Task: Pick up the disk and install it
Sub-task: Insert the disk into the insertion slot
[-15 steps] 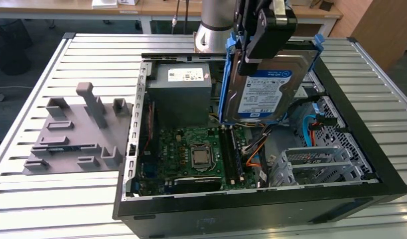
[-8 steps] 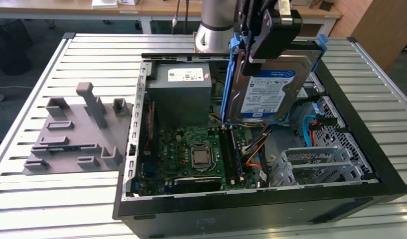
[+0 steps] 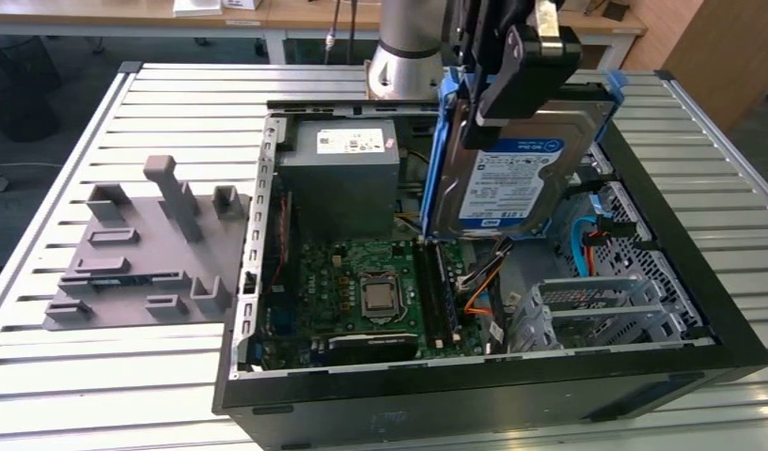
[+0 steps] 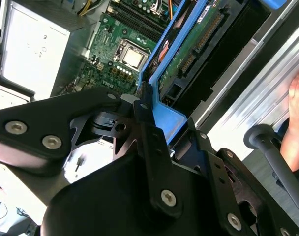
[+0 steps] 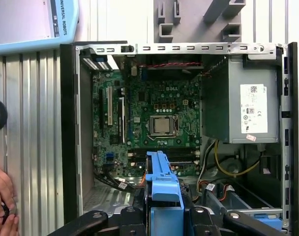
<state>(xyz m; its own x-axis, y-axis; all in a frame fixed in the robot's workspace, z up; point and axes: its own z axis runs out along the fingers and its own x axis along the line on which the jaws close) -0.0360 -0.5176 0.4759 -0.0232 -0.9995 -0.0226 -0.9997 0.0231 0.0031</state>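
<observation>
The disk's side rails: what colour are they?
Blue. The rails show best in the exterior view, running along the edge of the silver disk.

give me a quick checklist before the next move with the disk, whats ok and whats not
1. Grip: the gripper is shut on the disk at its blue-railed top edge: ok.
2. Disk pose: it hangs upright over the open case, label facing the exterior view: ok.
3. Case access: the side is open and the interior is exposed: ok.
4. Cables: orange cables lie loose below the disk; whether they are clear of it: cannot tell.
5. People: a hand is at the table beside the case: not ok.
</observation>
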